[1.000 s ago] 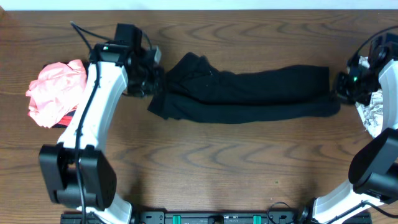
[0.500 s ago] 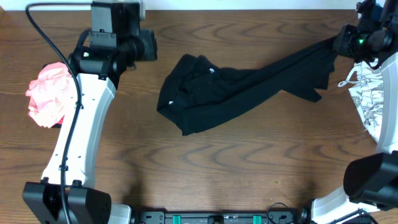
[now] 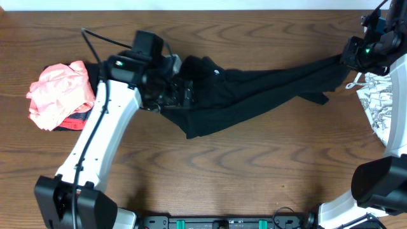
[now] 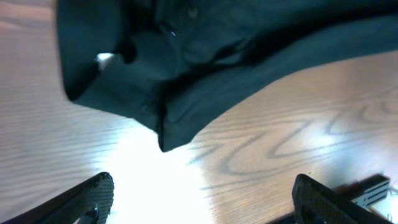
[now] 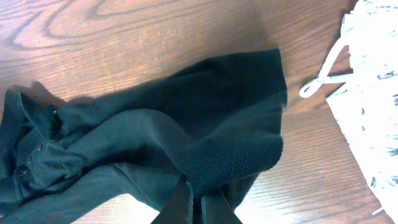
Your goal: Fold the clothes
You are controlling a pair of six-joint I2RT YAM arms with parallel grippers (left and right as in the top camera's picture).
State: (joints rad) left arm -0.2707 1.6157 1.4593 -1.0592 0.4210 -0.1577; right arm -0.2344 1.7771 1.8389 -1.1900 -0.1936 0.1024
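No text, label, brand or number could be read in any view. The black garment (image 3: pixel 254 95) carried a small white mark (image 3: pixel 217 72) near its bunched end, too small in the overhead view and too blurred in the left wrist view to make out as lettering. The white printed cloth (image 3: pixel 381 105) at the table's edge showed only a grey pattern, no words.

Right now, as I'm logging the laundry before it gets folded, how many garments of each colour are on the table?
Plain black soft garment: 1
Crumpled coral-pink garment: 1
White leaf-print garment: 1
Total: 3
A dark red edge under the pink one may be another garment; I cannot tell.
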